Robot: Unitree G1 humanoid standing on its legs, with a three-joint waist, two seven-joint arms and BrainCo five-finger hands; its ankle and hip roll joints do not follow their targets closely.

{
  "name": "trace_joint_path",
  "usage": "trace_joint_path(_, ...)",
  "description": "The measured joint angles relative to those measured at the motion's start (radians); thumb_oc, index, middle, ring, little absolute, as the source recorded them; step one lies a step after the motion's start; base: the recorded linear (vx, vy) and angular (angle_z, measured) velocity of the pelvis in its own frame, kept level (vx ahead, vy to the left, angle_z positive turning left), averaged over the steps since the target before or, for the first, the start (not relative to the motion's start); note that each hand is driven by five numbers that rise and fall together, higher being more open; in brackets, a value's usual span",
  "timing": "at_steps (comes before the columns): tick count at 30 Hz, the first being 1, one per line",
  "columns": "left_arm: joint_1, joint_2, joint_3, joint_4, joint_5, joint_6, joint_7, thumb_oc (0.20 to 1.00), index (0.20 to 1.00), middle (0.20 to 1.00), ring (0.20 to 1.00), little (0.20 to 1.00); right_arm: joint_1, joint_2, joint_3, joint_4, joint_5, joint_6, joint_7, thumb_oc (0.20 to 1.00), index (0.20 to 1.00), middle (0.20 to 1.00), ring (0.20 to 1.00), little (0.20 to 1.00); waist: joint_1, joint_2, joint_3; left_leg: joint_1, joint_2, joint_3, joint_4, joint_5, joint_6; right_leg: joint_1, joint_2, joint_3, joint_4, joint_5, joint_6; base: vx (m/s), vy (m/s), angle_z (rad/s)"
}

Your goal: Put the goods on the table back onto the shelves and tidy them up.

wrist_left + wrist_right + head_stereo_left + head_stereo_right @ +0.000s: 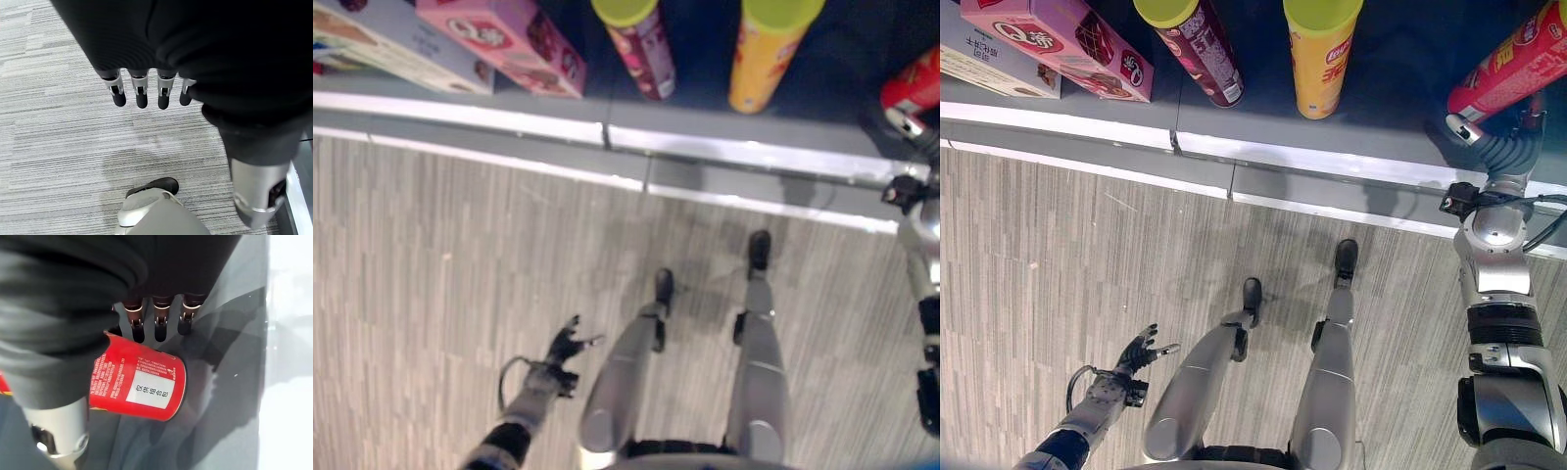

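Red cylindrical can (1513,67) runs off the top-right corner in the right eye view — upper part unseen. Right hand (157,316): palm hidden under its dark cover in the wrist view, but its fingers are spread open, not gripping the can. Pink cardboard box (1058,44), maroon tube w/ yellow-green lid (1197,44) and yellow tube (1320,54) — all cut by top edge.
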State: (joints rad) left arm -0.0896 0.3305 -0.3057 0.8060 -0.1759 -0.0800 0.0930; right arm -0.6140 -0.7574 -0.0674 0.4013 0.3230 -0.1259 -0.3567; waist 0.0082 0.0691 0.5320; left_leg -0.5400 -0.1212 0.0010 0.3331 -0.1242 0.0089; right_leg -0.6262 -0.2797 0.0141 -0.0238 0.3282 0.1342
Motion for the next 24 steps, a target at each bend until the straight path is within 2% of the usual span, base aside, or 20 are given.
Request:
trace_joint_path(5, 0.0, -0.003, 0.0, 0.018, 0.0, -0.001, 0.001, 1.0, 1.0, 1.0, 1.0, 1.0, 0.002, 0.003, 0.019, -0.017, 0.0, 0.0, 0.006, 1.0, 1.0, 1.0, 1.0, 1.0, 0.0, -0.002, 0.0, 0.0, 0.0, 0.0, 0.001, 0.0, 0.0, 0.001, 0.0, 0.0, 0.0, -0.01, -0.014, 0.0, 0.0, 0.0)
trace_joint_path(24, 0.0, -0.004, 0.0, 0.013, 0.001, -0.002, 0.002, 1.0, 1.0, 1.0, 1.0, 1.0, 0.039, 0.004, 0.021, -0.054, -0.043, 0.001, 0.024, 1.0, 1.0, 1.0, 1.0, 1.0, 0.0, -0.007, 0.003, 0.0, 0.001, -0.002, 0.0, 0.0, 0.0, 0.002, 0.001, -0.001, -0.001, -0.01, -0.014, 0.0, 0.0, 0.0)
